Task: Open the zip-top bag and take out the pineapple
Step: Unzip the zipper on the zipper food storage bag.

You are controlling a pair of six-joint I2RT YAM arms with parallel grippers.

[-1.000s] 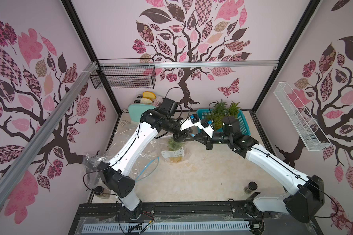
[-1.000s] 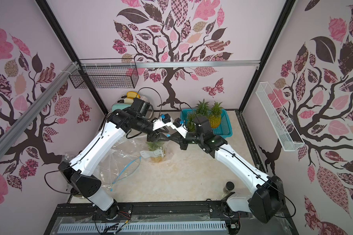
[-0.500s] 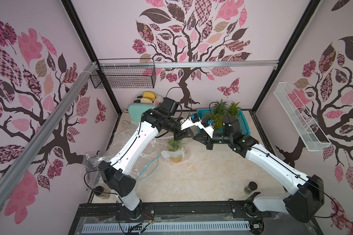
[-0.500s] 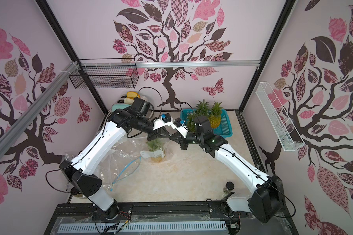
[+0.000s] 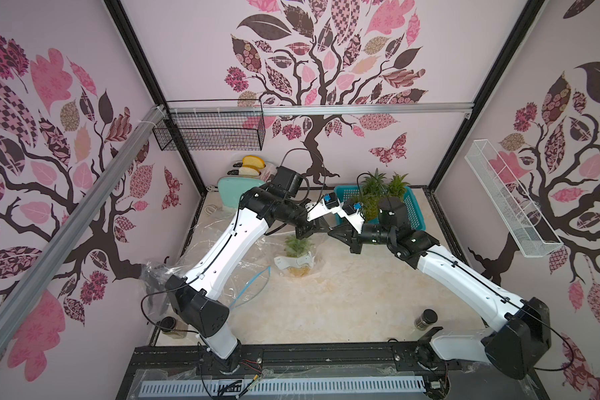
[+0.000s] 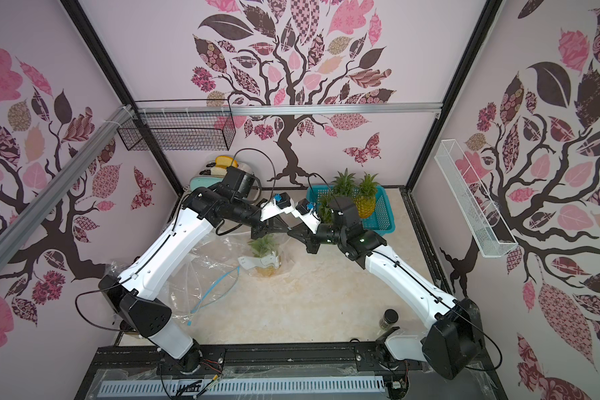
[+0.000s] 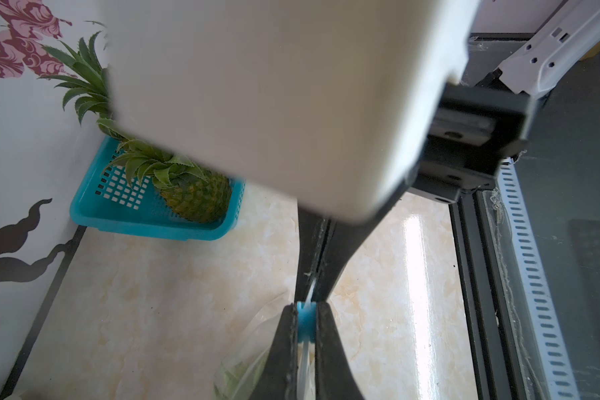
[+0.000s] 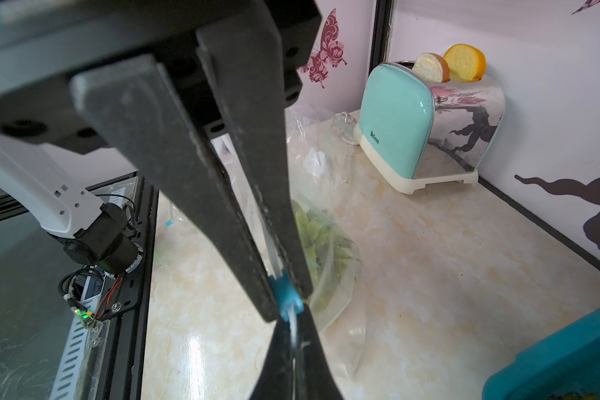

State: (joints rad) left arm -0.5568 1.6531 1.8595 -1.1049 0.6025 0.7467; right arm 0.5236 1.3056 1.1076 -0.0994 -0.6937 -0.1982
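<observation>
In both top views, the pineapple (image 5: 297, 268) is seen inside the zip-top bag (image 5: 309, 247) on the table (image 5: 343, 304). In the left wrist view, the left gripper (image 7: 305, 311) is clamped on the blue slider (image 7: 305, 325). In the right wrist view, the right gripper (image 8: 291, 329) is pinched on the bag's rim.

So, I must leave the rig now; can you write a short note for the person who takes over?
Left pincer: shut on the blue slider of the bag.
Right pincer: shut on the bag's edge beside the slider.
Pineapple: inside the bag, on the table below the pincers.
Done: both grips set.
To do: pull the slider to open the zip, then take out the pineapple.
</observation>
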